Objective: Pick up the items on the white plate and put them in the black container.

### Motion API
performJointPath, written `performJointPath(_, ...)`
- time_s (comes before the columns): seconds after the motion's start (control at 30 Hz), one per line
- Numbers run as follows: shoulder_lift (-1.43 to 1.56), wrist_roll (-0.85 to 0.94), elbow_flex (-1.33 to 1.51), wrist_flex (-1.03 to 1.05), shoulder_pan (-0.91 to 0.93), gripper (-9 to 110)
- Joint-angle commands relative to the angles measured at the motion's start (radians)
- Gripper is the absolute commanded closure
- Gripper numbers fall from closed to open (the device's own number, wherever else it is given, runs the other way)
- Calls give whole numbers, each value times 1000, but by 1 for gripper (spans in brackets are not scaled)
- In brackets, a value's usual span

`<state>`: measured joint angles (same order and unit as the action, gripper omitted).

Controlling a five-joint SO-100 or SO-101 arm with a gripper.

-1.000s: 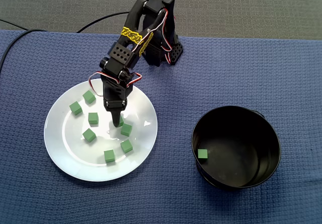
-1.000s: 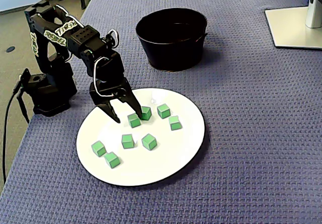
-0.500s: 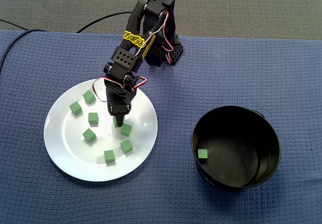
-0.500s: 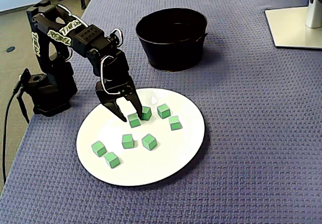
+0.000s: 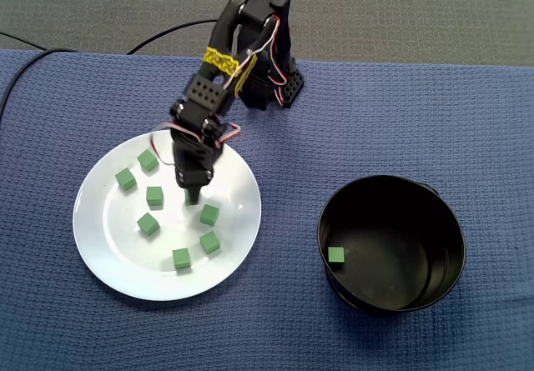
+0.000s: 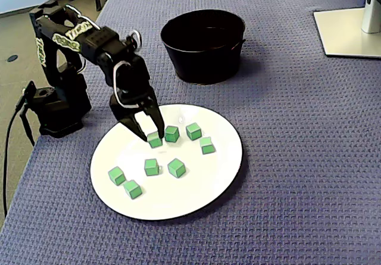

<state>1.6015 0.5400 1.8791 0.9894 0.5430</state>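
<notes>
Bare blue cloth (image 5: 288,304) between white plate (image 5: 100,246) and black container (image 5: 442,246); green cubes (image 5: 209,214) crowd the plate's middle.

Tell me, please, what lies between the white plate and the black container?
Nothing but bare blue cloth lies between the plate and the container; both fixed views show that stretch clear.

Both fixed views are bright and evenly lit by soft light, sharp except for the moving gripper, blurred in the top view, with no visible distortion. The white plate (image 5: 108,254) carries a small glint and faint reflections, shadows stay soft, and the black container (image 5: 434,279) reads dark inside.
</notes>
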Motion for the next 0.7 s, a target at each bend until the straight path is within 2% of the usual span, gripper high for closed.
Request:
performJointPath(0.0, 259, 14, -264, 112, -32, 101)
performJointPath(0.1, 368, 38, -442, 115, -167, 101)
performJointPath(0.23, 397, 126, -571, 114, -488, 102)
performJointPath(0.4, 448, 249, -322, 71, -847, 102)
performJointPath(0.53, 410, 298, -28, -97, -940, 102)
performJointPath(0.67, 383, 288, 166, -282, -954, 102)
